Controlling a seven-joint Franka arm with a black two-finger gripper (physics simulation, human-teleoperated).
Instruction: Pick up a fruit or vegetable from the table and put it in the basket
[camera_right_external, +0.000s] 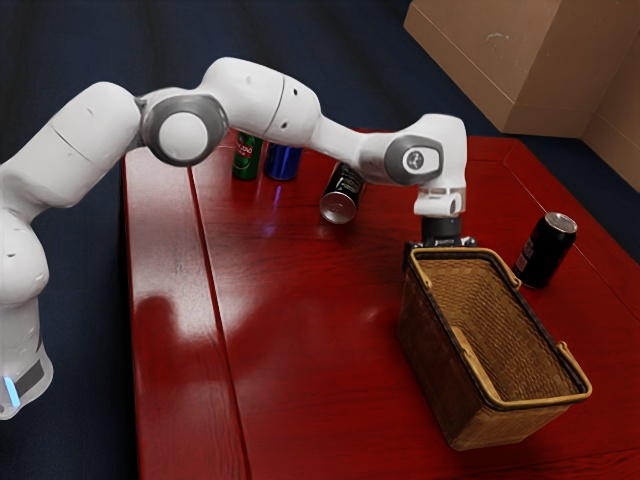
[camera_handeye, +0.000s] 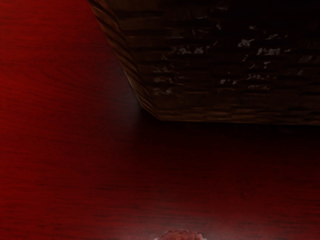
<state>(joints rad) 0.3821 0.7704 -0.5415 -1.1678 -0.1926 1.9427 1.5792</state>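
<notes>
We find the pincer (camera_right_external: 442, 235) right of centre, beside the basket (camera_right_external: 440, 370); whether it grips the reddish item (camera_handeye: 181, 235), we cannot tell.

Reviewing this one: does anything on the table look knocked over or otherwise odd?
Yes, one thing: near the blue can, a black can lies on its side, its silver end toward the exterior camera. It looks tipped over, since the other black can, by the basket, stands upright. The basket itself stands level.
</notes>
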